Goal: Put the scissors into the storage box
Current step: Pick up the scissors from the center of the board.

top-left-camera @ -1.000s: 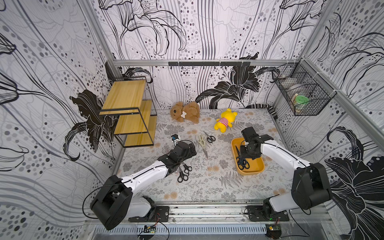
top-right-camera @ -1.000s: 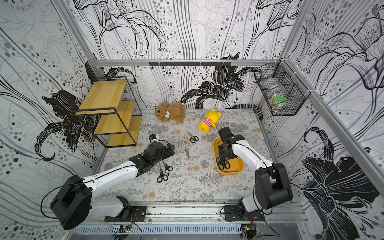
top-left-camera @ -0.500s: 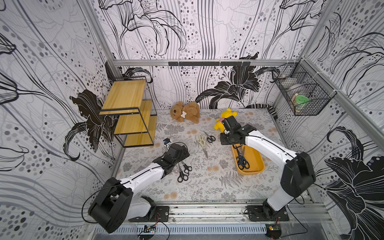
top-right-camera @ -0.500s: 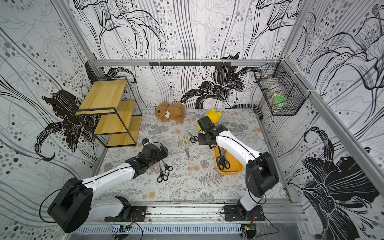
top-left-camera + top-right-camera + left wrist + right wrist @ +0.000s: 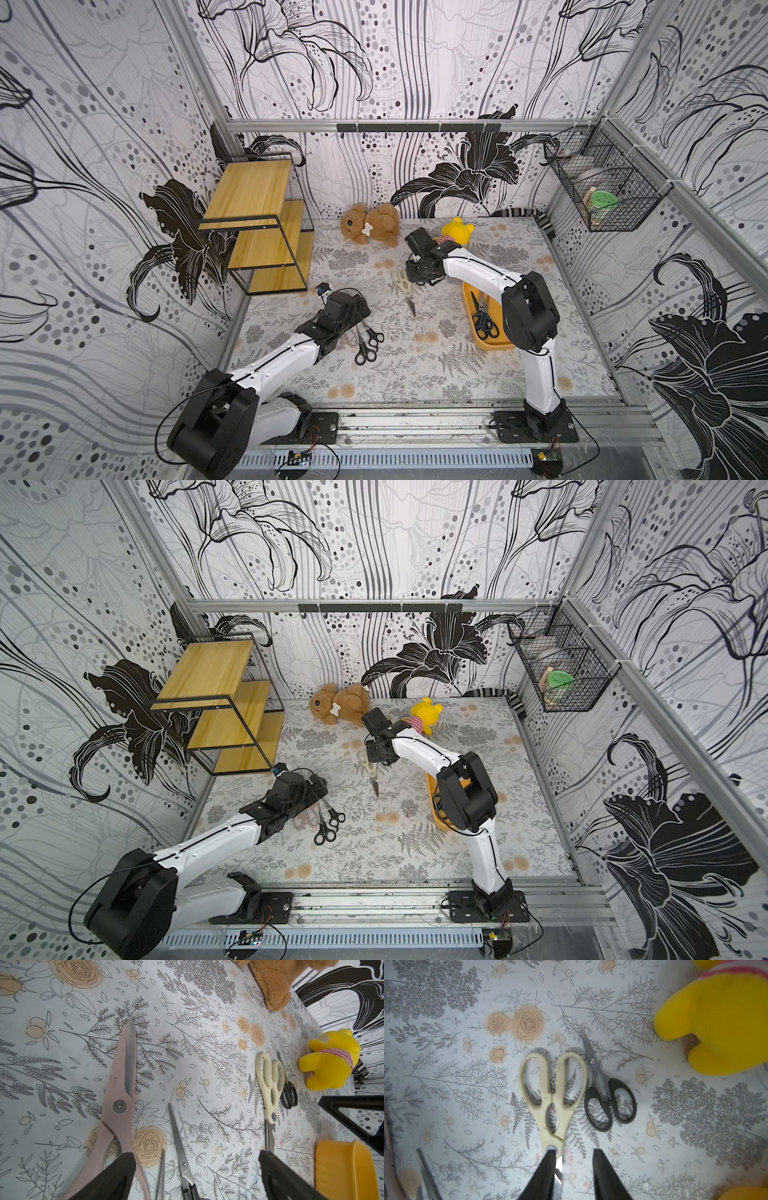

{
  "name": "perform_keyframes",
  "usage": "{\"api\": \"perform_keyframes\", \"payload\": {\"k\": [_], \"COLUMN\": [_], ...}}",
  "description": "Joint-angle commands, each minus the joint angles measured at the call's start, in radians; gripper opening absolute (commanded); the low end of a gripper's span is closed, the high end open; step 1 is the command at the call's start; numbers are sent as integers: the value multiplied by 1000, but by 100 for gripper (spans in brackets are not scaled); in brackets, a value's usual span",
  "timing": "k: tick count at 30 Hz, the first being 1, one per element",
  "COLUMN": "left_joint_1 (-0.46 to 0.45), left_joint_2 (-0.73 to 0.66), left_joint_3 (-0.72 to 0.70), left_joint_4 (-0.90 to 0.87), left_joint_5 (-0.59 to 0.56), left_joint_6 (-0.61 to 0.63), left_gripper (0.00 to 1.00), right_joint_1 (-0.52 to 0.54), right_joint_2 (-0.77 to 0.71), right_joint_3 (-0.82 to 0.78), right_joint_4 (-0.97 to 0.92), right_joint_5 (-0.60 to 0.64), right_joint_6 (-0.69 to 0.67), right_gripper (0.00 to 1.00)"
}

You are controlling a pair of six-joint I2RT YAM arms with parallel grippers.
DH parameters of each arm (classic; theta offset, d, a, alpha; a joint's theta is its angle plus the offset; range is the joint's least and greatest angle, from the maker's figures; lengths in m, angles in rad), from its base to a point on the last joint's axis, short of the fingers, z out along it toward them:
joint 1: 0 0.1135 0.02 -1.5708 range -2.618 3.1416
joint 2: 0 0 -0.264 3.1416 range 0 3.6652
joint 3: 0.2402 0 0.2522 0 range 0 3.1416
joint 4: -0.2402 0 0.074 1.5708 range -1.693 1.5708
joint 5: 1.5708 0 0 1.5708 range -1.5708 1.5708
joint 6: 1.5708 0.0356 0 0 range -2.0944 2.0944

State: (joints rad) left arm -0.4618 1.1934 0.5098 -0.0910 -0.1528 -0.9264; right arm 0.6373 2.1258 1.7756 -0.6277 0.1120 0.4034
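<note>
**A:** Start at the left. What is that arm doing?

**B:** The left pincer point(image 5: 195, 1155) hangs wide open over the pink scissors point(image 5: 122, 1093) and holds nothing. Two black-handled pairs point(image 5: 365, 353) lie just beside the pink ones on the surface point(image 5: 415, 374).

**A:** And the middle?

**B:** The cream shears point(image 5: 543, 1126) lie flat with a small black pair point(image 5: 600, 1078) right against one handle loop. I can't tell whether they touch. The right pincer point(image 5: 573, 1151) is above the shears' pivot. Its jaws are partly open with nothing between them.

**A:** So the shears look like the next pick. How would you do it well?

**B:** I'd shift the pincer so the pivot sits between the fingers. In the wrist view one finger covers the pivot now. Then come straight down and close across the narrow neck, where the shears should hang balanced. Keep the outer finger away from the small black pair so it isn't dragged along. The yellow toy point(image 5: 716, 1022) is well clear.

**A:** And the containers on the right?

**B:** The storage box point(image 5: 492, 344) sits on the surface under the right arm. Two dark blue pairs lie in it along its length, and the arm hides part of the inside. There looks to be room beside those pairs. Further right, the wire basket point(image 5: 623, 216) hangs on the wall and holds a green-lidded tub point(image 5: 600, 198), no scissors.
</note>
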Motion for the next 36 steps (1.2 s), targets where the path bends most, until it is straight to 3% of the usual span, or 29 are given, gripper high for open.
{"api": "perform_keyframes", "payload": {"k": [1, 11, 36], "left_joint_1": [7, 11, 33], "left_joint_2": [-9, -9, -26], "left_joint_3": [-7, -11, -19], "left_joint_4": [29, 25, 10], "left_joint_5": [9, 5, -5], "left_joint_6": [2, 8, 51], "left_gripper": [97, 97, 97], "right_joint_1": [6, 21, 27], "right_joint_2": [71, 174, 254], "right_joint_3": [84, 171, 186], "right_joint_4": [-31, -76, -88], "right_joint_5": [14, 60, 107], "right_joint_6": [33, 135, 281], "right_gripper": [34, 31, 23]}}
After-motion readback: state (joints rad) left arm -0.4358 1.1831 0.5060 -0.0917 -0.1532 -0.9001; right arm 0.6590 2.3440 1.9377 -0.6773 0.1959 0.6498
